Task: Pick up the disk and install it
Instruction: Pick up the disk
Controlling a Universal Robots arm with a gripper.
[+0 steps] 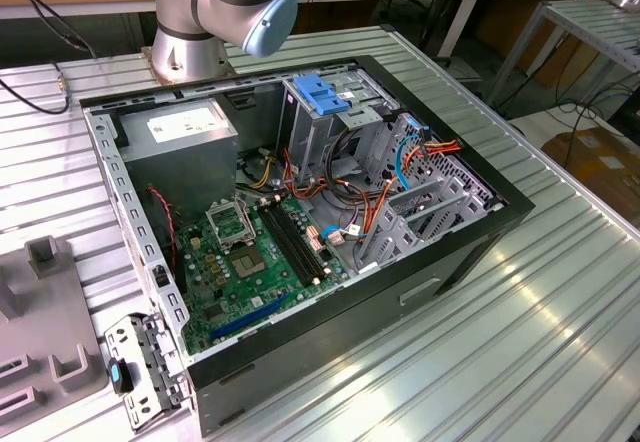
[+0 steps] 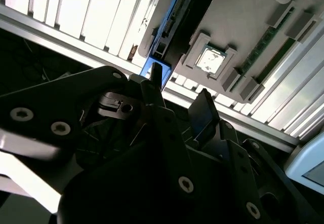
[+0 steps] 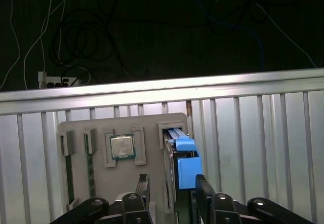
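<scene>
The tool (image 3: pixel 172 182) hangs over a grey tray (image 3: pixel 147 122) that lies on the ribbed metal worktop (image 3: pixel 253 133). Its two dark fingers (image 3: pixel 143 186) stand apart and grip nothing. The disk (image 3: pixel 185 158) stands on edge in a slot at one end of the tray, with its bright blue carrier rail and tab facing up. In the first wrist view, the blue tab lies in the gap between the fingers, closer to one finger than the other. Whether either finger touches it cannot be told.

A processor chip (image 3: pixel 122 147) sits in a square recess near the middle of the tray. Two memory sticks (image 3: pixel 68 178) lie in narrow slots at the far end from the disk.

In the exterior view, the open computer case (image 1: pixel 440 262) lies on its side on the worktop. Its motherboard, cables and metal drive cage are exposed. The arm (image 1: pixel 225 2) has its base just behind the case.
</scene>
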